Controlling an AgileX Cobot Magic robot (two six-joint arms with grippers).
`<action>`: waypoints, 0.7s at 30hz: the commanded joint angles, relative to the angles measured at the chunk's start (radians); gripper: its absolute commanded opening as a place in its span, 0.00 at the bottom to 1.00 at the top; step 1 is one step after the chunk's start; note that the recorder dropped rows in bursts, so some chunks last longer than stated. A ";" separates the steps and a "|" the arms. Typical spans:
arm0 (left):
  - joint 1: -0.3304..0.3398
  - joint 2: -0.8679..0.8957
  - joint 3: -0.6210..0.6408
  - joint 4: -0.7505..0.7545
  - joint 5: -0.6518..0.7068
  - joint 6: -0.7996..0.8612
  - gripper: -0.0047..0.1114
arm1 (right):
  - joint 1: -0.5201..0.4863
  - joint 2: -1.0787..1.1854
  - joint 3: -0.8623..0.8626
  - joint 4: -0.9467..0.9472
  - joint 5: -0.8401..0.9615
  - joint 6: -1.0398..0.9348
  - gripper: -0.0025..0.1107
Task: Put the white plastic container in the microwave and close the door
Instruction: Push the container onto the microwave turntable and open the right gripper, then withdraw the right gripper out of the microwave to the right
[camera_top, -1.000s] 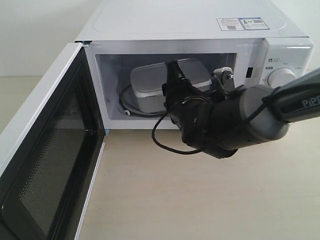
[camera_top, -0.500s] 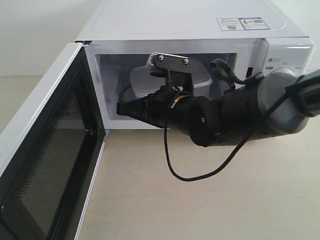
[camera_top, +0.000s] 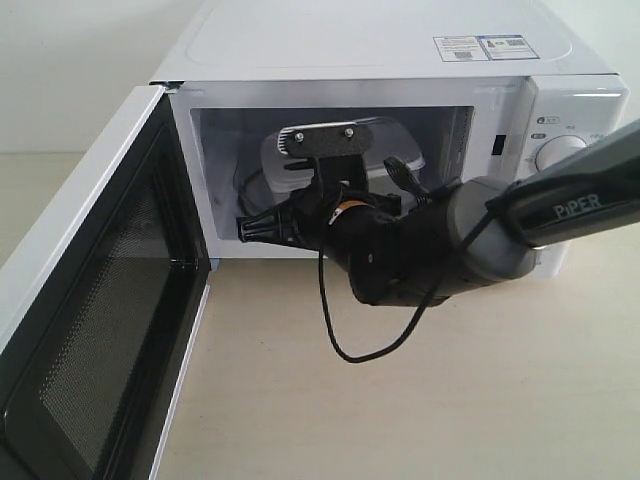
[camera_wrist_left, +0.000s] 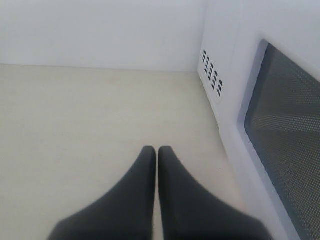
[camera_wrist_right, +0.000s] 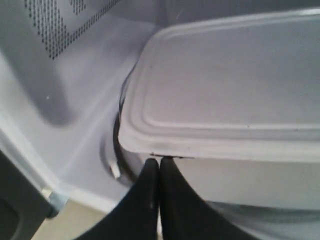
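The white door with a dark mesh window (camera_top: 90, 300) hangs wide open, with the left gripper (camera_wrist_left: 157, 150) pinched shut beside it. The right gripper (camera_wrist_right: 159, 162), closed and empty, has swung low to the front of the rectangular white plastic container (camera_wrist_right: 235, 90), which sits inside the white boxy microwave (camera_top: 380, 40) (placing looks done; door-closing remains).

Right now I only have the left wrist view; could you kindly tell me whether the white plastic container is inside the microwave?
Observer: Yes, the white plastic container sits inside the microwave.
Operator: Is the right gripper holding it?
Observer: No, the right gripper is shut and empty, tips by the container's rim.
Operator: May I push the door closed?
Observer: Not yet, I think; the right arm reaches into the microwave.
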 joint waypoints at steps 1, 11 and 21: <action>-0.002 -0.004 0.004 -0.009 0.000 -0.002 0.08 | -0.025 0.018 -0.053 0.024 0.005 -0.024 0.02; -0.002 -0.004 0.004 -0.009 0.000 -0.002 0.08 | -0.014 -0.008 -0.049 0.032 0.121 -0.070 0.02; -0.002 -0.004 0.004 -0.009 0.000 -0.002 0.08 | 0.137 -0.264 0.207 0.032 0.011 -0.163 0.02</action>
